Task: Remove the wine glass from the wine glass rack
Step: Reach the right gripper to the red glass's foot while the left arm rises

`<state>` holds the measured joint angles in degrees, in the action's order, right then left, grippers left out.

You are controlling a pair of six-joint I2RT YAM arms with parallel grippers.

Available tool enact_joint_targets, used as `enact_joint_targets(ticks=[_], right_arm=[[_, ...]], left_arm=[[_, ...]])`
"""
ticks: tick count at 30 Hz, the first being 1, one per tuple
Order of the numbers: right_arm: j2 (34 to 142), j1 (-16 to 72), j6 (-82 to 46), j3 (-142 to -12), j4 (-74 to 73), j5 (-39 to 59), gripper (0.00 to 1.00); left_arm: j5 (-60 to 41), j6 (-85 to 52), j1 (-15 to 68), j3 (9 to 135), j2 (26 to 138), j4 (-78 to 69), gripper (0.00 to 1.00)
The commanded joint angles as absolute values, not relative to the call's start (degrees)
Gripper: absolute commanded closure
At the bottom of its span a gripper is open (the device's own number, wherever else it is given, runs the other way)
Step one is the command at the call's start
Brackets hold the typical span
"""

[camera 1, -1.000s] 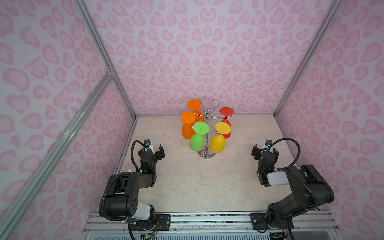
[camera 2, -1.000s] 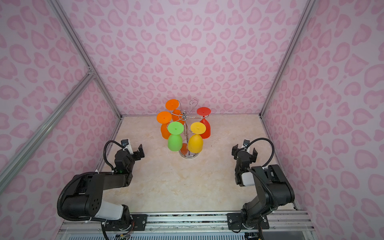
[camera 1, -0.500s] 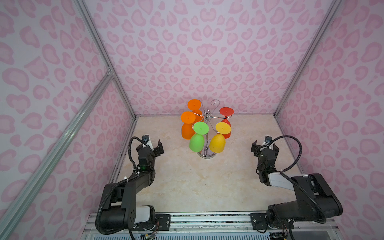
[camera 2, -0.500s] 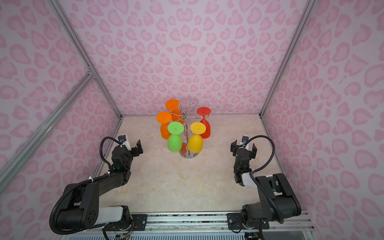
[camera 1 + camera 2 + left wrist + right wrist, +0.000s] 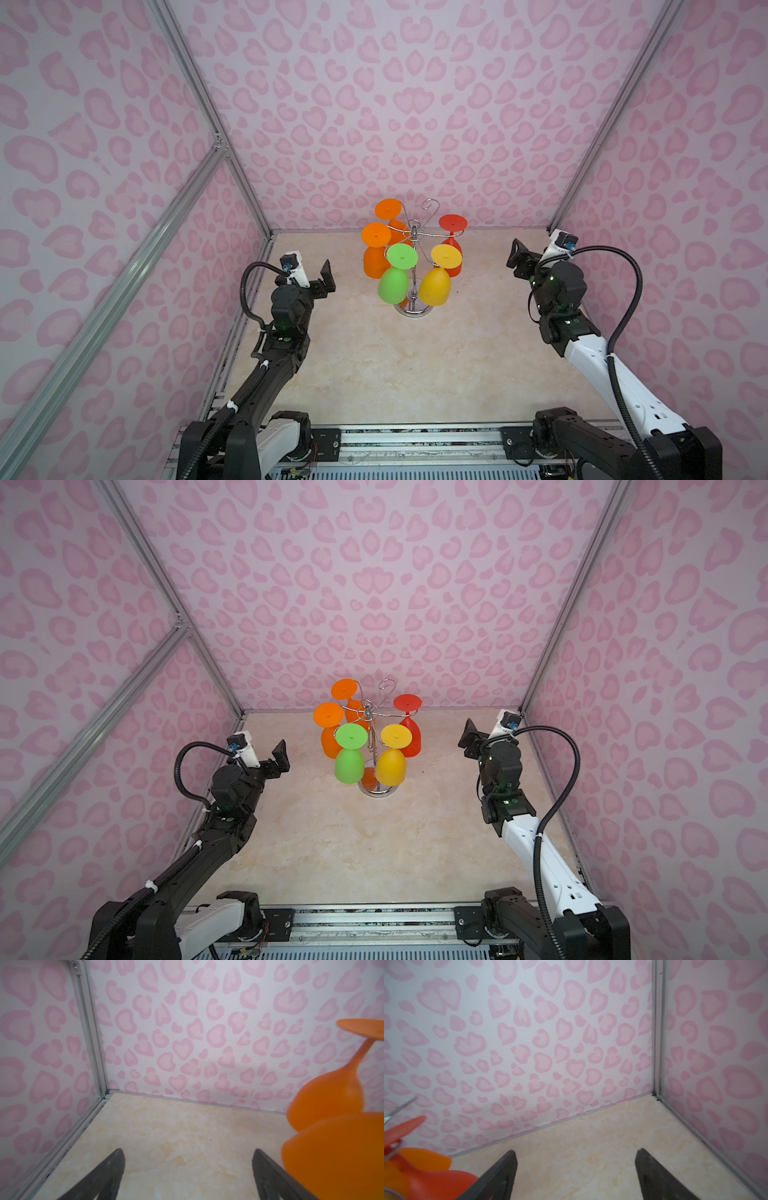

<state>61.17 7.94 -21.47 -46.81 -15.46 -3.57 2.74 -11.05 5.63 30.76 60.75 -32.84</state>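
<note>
Within pink heart-print walls point(image 5: 415, 104), the wine glass rack point(image 5: 412, 270) is set at 12 o'clock on the marbled tabletop point(image 5: 374, 365), with coloured wine glasses point(image 5: 392, 284) hung inverted. The left gripper point(image 5: 188, 1155), at the rack's 9 o'clock, and the right gripper point(image 5: 576, 1153), at 3 o'clock, are spread wide and empty. Approach is judged in hand; next, one glass must be enclosed and unhooked.

Blurred red wine glass point(image 5: 404, 1129), half off-frame

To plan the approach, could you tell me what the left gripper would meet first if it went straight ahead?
Likely the back wall; the left gripper aims past the nearer orange wine glass, though depth is unclear.
</note>
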Motion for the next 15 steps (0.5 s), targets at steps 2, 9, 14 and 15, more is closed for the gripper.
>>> enact_joint_targets(ticks=[2,9,14,15], right_arm=[[62.5,6.5,-35.3,-54.6,-4.5,15.3,0.11],[69.9,5.8,-49.9,-60.2,-10.7,30.5,0.15],[77.9,5.9,-65.1,-59.0,-29.5,40.7,0.17],[79.3,6.0,-68.4,-58.8,-33.3,41.5,0.18]], left_arm=[[-3.5,-15.6,6.9,32.5,58.0,-28.4,0.0],[-4.8,-14.4,8.2,32.9,56.1,-24.9,0.0],[-5.8,-14.1,8.4,33.6,56.6,-24.2,0.0],[-5.9,-14.0,8.4,33.7,56.8,-24.2,0.0]])
